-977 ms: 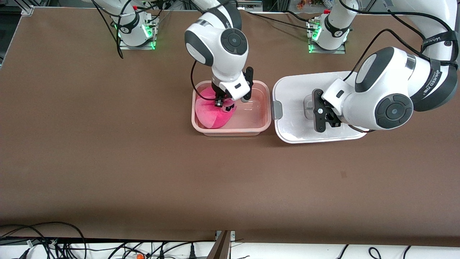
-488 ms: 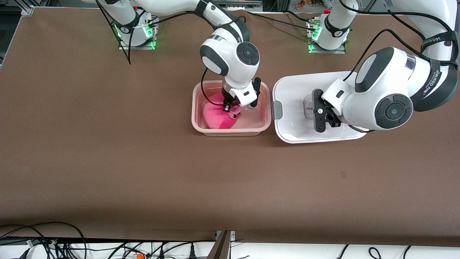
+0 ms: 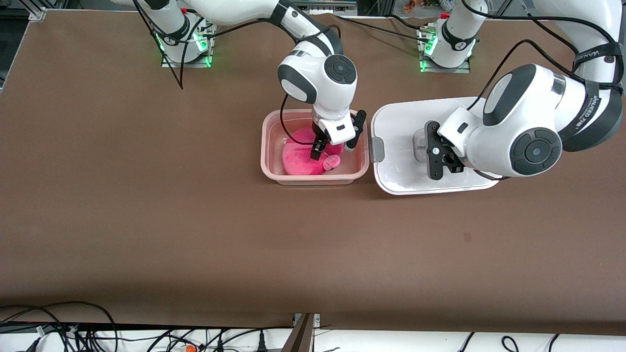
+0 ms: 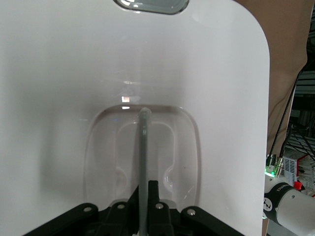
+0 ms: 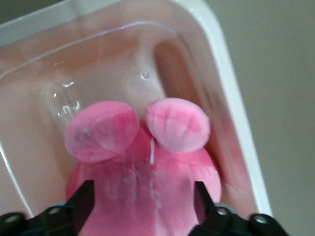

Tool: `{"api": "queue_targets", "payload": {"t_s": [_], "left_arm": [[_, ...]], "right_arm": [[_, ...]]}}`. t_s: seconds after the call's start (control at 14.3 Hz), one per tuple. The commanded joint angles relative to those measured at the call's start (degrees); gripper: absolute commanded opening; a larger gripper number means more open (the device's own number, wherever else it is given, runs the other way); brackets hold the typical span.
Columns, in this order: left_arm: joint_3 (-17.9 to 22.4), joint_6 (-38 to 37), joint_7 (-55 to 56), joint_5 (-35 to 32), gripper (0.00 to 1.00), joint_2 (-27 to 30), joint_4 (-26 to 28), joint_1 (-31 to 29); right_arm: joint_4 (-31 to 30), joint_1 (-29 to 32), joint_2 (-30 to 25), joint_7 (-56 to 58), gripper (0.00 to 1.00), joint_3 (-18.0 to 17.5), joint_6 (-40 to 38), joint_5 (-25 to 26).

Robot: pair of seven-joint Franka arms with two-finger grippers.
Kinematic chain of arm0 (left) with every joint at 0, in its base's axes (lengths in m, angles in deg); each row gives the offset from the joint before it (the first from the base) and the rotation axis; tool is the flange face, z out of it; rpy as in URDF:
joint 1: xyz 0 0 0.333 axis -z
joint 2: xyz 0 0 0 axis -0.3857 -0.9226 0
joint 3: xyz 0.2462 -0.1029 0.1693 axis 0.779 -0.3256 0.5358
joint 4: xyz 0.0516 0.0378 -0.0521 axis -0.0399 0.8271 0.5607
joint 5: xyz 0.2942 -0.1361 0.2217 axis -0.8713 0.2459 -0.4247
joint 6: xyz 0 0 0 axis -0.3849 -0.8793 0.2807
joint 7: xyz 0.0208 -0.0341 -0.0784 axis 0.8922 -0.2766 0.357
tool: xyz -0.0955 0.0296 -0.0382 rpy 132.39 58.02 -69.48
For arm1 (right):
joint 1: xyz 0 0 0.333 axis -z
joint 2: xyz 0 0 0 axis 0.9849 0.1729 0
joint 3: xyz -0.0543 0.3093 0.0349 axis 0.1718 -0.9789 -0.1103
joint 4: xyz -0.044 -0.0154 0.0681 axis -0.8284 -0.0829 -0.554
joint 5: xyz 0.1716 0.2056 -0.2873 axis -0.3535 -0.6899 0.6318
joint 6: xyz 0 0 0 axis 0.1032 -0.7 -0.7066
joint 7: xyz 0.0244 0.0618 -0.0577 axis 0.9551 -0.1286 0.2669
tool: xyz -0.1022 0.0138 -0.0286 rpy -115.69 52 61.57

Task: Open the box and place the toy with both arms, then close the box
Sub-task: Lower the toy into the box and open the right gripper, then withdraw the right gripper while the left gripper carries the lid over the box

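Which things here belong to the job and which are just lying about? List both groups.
Job:
box, open
toy, in the box
lid, held up in the air beside the box
right pincer, over the toy
left pincer, shut on the lid's handle

Lying about:
cables, past the table edge nearest the front camera

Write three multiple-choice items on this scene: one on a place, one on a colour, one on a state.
1. Where is the round bright-pink plush toy?
A. in the translucent pinkish plastic tub
B. on the lid
C. on the bare table

2. What colour is the flat plastic lid?
A. white
B. blue
C. black

3. How is the tub?
A. open, lid beside it toward the left arm's end
B. closed
C. tipped over

Key: 1 A, pink walls surround the toy under the right hand. 2 A, white in both views. 3 A, the left hand grips its clear handle.
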Motion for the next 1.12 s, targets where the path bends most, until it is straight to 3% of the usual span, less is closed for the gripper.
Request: {"api": "queue_targets", "payload": {"t_s": [0.0, 0.21, 0.42, 0.56, 0.63, 0.77, 1.05], "left_arm": [[-0.17, -0.9, -1.55, -0.12, 0.0, 0.23, -0.54, -0.21], [-0.17, -0.9, -1.55, -0.03, 0.0, 0.23, -0.54, -0.21], [-0.35, -0.73, -1.63, 0.06, 0.0, 0.23, -0.54, 0.66], [-0.96, -0.29, -1.72, 1.28, 0.0, 0.23, -0.63, 1.71], [-1.14, 0.41, -1.64, 2.42, 0.0, 0.23, -0.71, 3.03], [-1.23, 4.96, -1.63, 3.22, 0.0, -0.82, -1.85, 6.62], [-0.7, 19.72, 0.81, 2.43, 0.0, -4.68, -1.68, 17.16]], "right_arm": [[0.52, 2.4, -4.15, -0.48, 1.0, -0.05, -1.85, -1.58], [0.69, 8.01, -10.04, -0.66, 1.0, 0.21, -10.02, -2.9], [0.69, 15.92, -14.35, -0.04, 1.0, 0.21, -10.39, -3.87], [0.69, 22.41, -17.16, 0.05, 1.0, 0.21, -11.43, -9.03], [0.61, 25.41, -18.39, -0.13, 1.0, 0.3, -12.83, -14.46], [0.17, 27.98, -22.51, -0.48, 1.0, 4.31, -16.17, -20.29], [-3.6, 28.07, -30.6, -1.18, 1.0, 12.5, -22.59, -21.19]]}}
